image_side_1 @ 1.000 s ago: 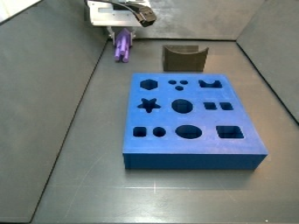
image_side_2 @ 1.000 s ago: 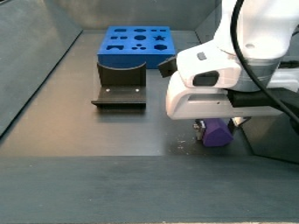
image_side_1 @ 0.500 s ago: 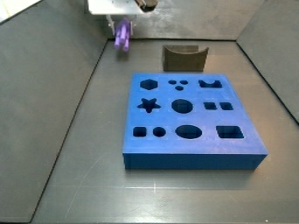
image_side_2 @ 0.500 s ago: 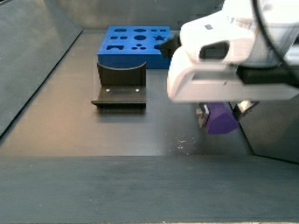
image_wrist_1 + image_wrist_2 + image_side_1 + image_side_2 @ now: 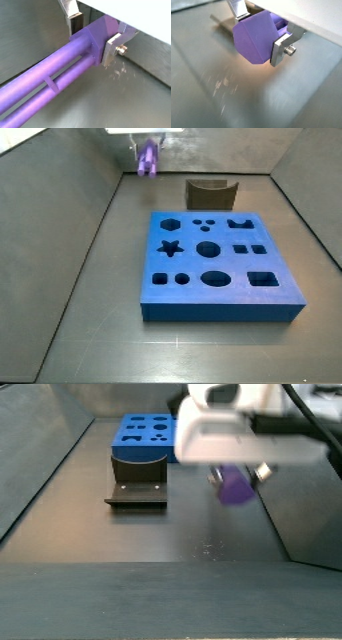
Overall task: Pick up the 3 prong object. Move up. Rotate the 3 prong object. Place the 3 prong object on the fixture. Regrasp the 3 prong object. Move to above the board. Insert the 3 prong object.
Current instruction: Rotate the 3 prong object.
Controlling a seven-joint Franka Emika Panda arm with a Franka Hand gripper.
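Your 3 prong object [image 5: 73,70] hangs clear above the floor, pinched at its thick end between the gripper [image 5: 261,37] fingers [image 5: 117,41], well apart from the fixture [image 5: 209,194] and the board [image 5: 218,265]

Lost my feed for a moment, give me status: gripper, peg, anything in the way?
Gripper shut on the 3 prong object, raised off the floor. Fixture and board both bare. Nothing in the way that I can see.
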